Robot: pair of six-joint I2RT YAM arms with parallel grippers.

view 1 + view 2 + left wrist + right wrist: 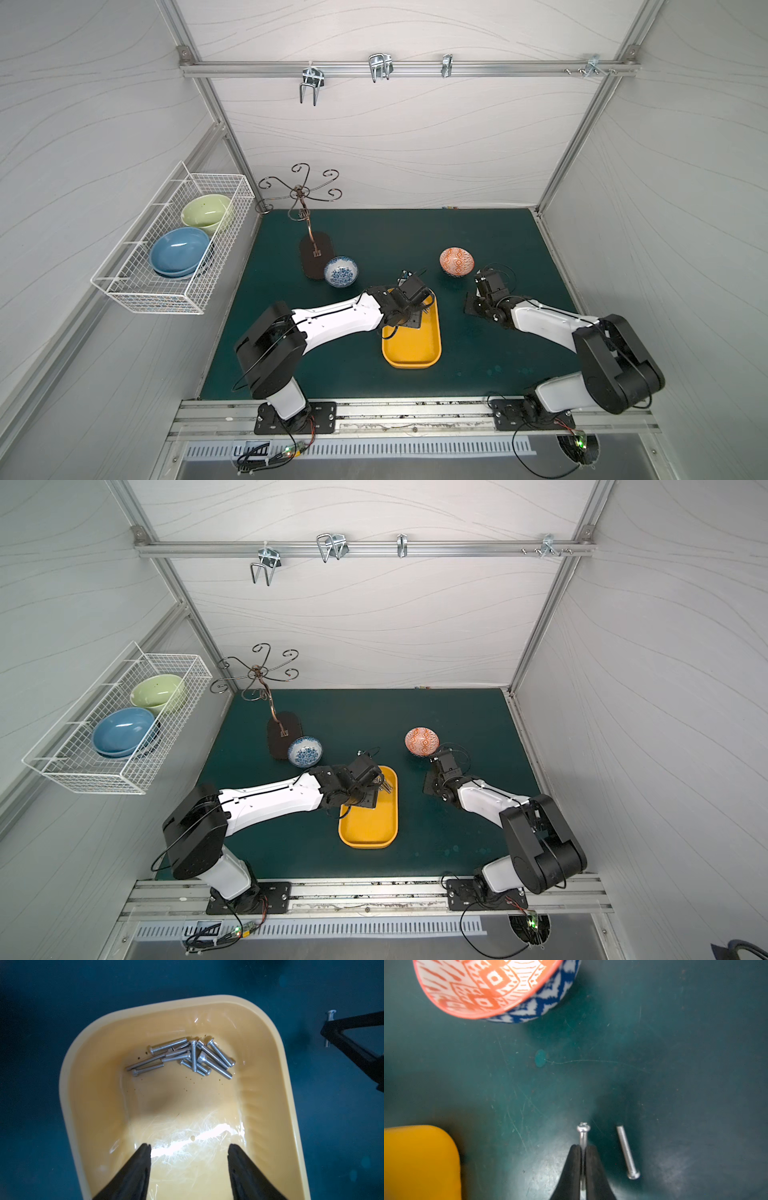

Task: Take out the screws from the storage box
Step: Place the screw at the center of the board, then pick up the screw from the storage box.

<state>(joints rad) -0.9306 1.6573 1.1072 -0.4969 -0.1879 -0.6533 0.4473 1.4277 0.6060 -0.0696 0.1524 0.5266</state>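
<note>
The left gripper (pixel 189 1147), jaws wide and empty over the storage box (pixel 89 1088), should straddle one outlier of the screws (pixel 187 1057) heaped at its end. The right gripper (pixel 583 1147), pinching a lone screw (pixel 583 1131) just above the mat (pixel 675 1064), should release low.

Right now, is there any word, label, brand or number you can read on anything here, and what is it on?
No text can be read in any view.
orange bowl: pattern only, no letters.
blue bowl: pattern only.
storage box: plain.
screws: no stamp legible.
small label on the front ledge: too small to read.
</note>
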